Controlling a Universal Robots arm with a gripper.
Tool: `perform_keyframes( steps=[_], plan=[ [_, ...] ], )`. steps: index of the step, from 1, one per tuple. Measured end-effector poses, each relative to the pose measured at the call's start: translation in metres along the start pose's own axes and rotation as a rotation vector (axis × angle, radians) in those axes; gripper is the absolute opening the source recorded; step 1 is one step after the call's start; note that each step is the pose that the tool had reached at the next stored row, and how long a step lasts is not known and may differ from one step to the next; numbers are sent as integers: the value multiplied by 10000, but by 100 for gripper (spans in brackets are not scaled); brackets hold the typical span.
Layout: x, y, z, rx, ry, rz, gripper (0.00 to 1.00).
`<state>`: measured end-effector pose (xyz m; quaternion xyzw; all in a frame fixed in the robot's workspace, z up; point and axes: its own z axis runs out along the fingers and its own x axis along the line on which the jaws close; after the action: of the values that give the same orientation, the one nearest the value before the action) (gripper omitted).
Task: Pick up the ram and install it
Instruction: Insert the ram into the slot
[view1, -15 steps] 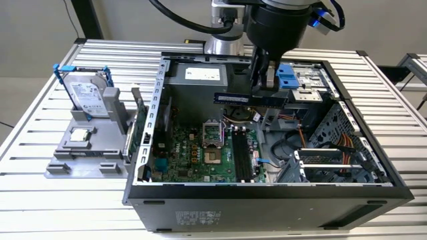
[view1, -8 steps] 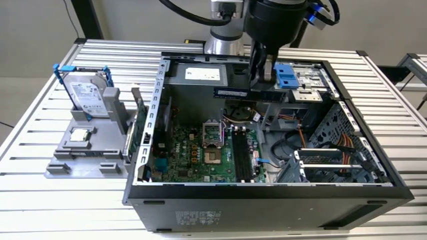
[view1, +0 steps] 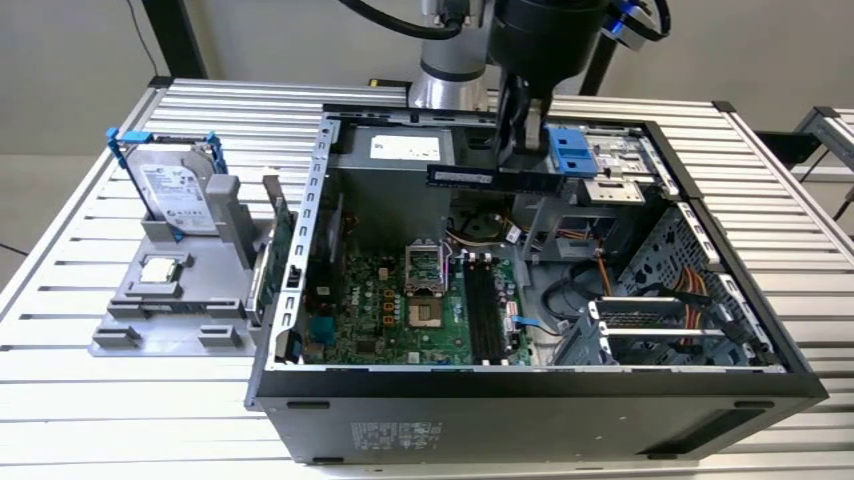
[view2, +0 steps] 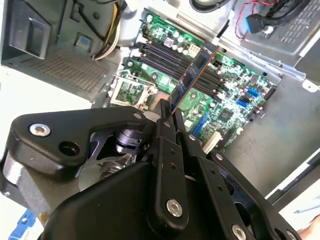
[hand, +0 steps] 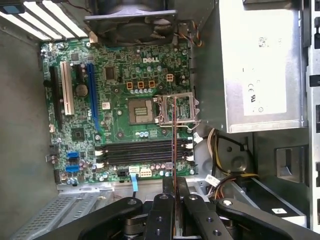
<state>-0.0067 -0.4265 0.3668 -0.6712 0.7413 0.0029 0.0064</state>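
A slatted table (view1: 134, 420) bears an open computer case (view1: 534, 410); over its far side the gripper (view1: 514, 160) clamps the ram (view1: 461, 177) edge-down, presumably to face the slots (view1: 483, 315).

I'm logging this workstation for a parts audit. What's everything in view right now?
table: one, silver slats, under everything
computer case: one, black, open, on the table
motherboard: one, green, inside the case
memory slots: four, black, on the motherboard
ram: one, dark green, held above the motherboard
holder: one, grey, beside the case, exterior view's left
hard drive: one, silver in blue frame, upright in the holder
processor chip: one, silver, on the holder
gripper: one, black, clamped on the ram
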Motion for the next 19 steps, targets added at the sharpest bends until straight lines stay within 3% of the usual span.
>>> perform_keyframes(
  steps=[10,19],
  plan=[
    [-71,-38,1,-4,0,-263,0],
    [-140,-149,3,-5,-2,-357,0]
  ],
)
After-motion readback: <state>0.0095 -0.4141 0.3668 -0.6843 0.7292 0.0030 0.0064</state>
